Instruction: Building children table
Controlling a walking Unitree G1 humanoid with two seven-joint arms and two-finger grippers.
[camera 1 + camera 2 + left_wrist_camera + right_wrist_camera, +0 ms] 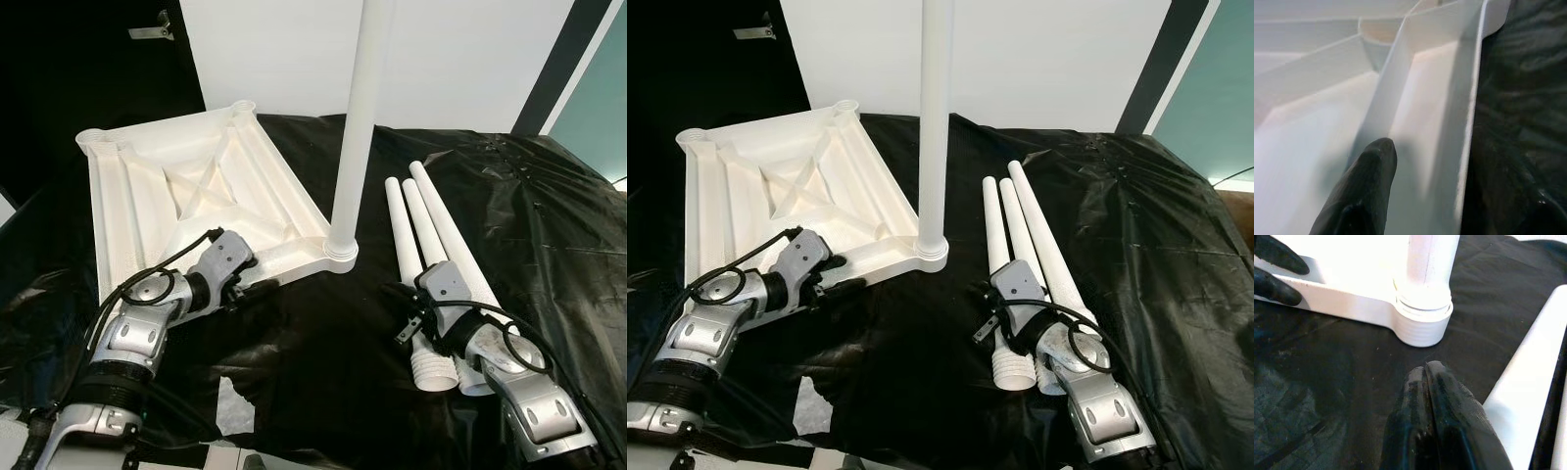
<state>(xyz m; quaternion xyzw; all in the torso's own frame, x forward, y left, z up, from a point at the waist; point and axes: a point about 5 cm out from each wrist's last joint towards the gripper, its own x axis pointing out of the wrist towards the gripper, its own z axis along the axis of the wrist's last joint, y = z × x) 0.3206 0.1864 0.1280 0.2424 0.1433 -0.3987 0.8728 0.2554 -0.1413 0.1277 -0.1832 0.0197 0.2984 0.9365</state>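
Two silver arms reached forward from me over the work area. My left arm bent inward at the elbow and angled up toward the near edge of the white tabletop, which lay upside down with its ribbed underside facing up. My right arm stretched straight ahead, its wrist lying over the lower ends of three loose legs.

Everything rested on crinkled black plastic sheeting spread across the work table. A white wall stood behind, with a dark strip and a teal panel off to the right, and a dark area to the left.

The left gripper sat at the tabletop's near rim. In the left wrist view one black finger lay inside the tray-like underside beside a rib, and in the right wrist view two dark fingertips bracketed that rim, so its open fingers straddled the tabletop's edge without clamping it.

One mounted leg stood upright, seated in the right-hand corner socket. The three loose legs lay side by side just right of it, threaded ends toward me.

The right gripper had its fingers pressed together with nothing between them, its tips just above the sheeting, near the socket collar and just beside the closest loose leg.
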